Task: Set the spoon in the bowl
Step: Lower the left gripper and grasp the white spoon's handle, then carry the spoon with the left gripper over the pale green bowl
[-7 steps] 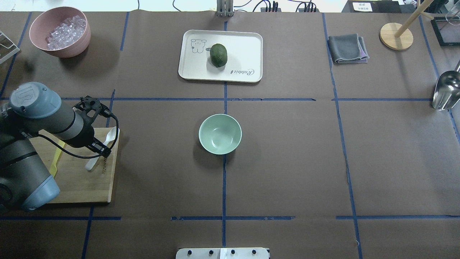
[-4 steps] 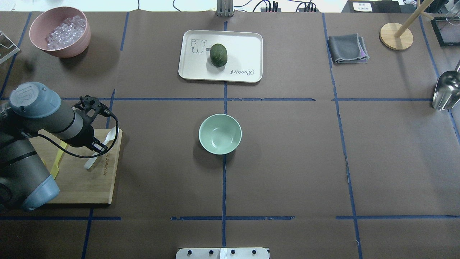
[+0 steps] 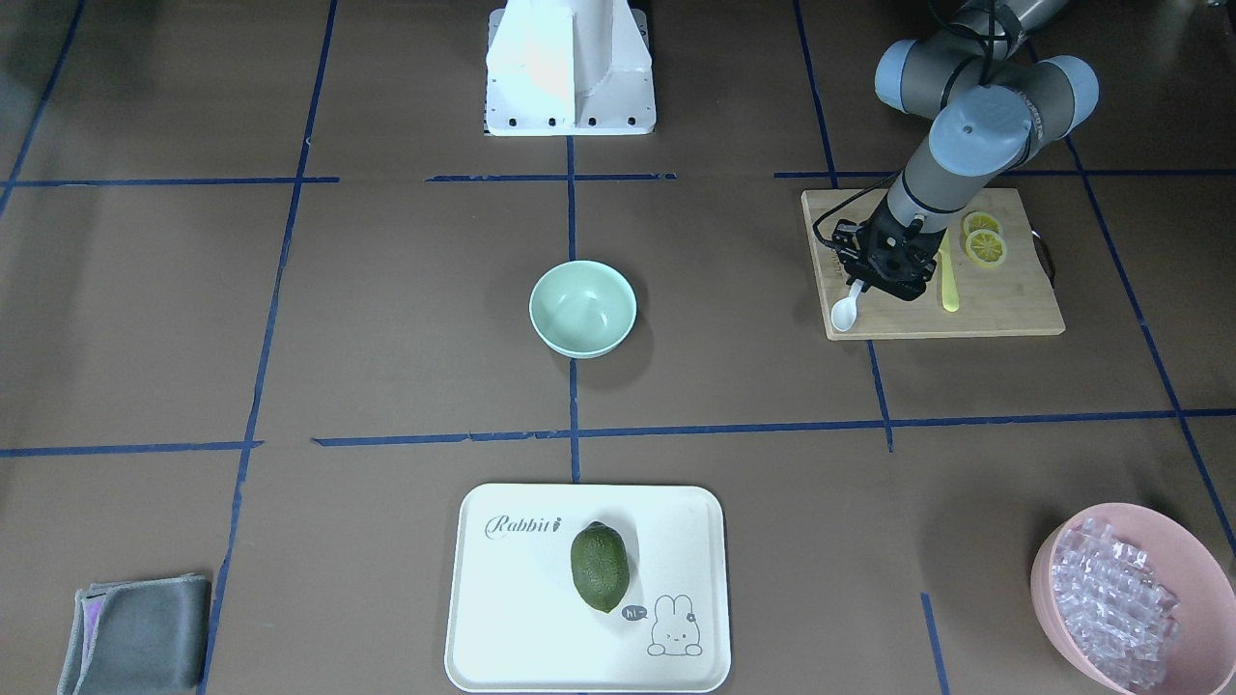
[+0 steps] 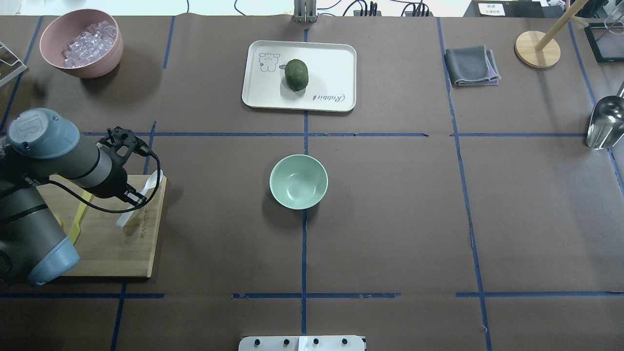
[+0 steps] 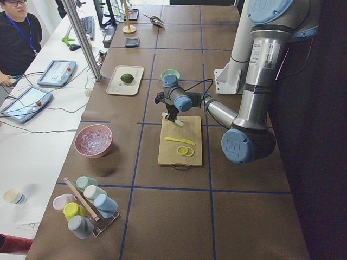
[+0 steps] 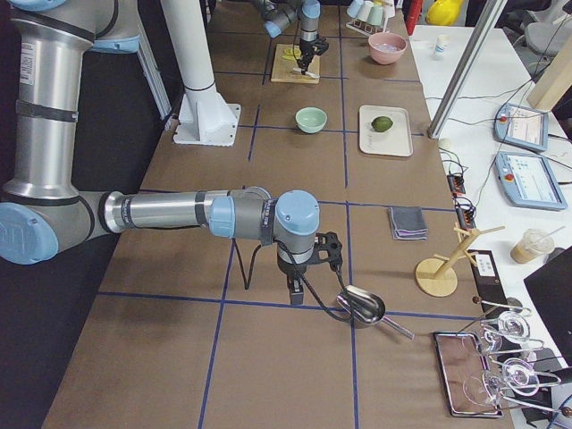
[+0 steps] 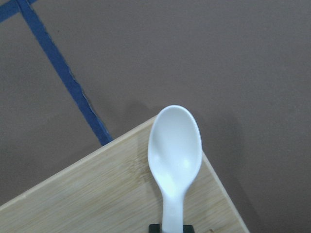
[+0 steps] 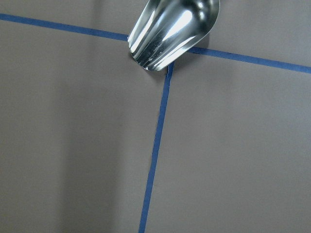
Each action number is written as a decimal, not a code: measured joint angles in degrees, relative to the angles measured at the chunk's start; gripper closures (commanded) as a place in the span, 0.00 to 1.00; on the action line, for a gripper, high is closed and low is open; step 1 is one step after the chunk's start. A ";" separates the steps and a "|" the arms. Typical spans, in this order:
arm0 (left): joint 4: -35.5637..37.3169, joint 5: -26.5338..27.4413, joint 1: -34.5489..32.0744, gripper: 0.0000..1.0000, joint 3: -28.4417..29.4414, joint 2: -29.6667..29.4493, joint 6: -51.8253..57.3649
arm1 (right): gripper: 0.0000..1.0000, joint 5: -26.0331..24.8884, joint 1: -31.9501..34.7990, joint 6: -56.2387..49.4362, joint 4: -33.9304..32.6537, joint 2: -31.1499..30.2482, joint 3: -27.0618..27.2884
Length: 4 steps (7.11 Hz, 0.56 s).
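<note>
My left gripper point(image 4: 136, 198) pinched on the spoon point(image 4: 153, 180) handle — scoop aslant, forward-right over the board point(image 4: 107, 251) corner; right gripper point(image 6: 295, 290) unreadable.

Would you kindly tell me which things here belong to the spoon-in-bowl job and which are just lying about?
For the job: white spoon, mint-green bowl, left hand gripping the spoon.

Lying about: cutting board, yellow knife, lemon slices, pink bowl of clear cubes, tray, green fruit, grey cloth, metal scoop.

The spoon point(image 7: 175, 150) has its handle cut off at 6 o'clock in the left wrist view; overhead, the left hand point(image 4: 135, 199) hides its middle (the right hand point(image 6: 296, 288) is out of view there).
</note>
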 measured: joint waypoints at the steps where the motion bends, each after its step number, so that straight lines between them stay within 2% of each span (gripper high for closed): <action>1: 0.20 -0.06 -0.24 0.98 -0.36 -1.00 -1.46 | 0.00 0.02 0.00 0.02 0.00 0.03 0.03; 4: 3.20 -0.31 -0.34 0.98 -0.54 -7.09 -9.13 | 0.00 0.03 0.00 0.03 0.00 0.04 0.08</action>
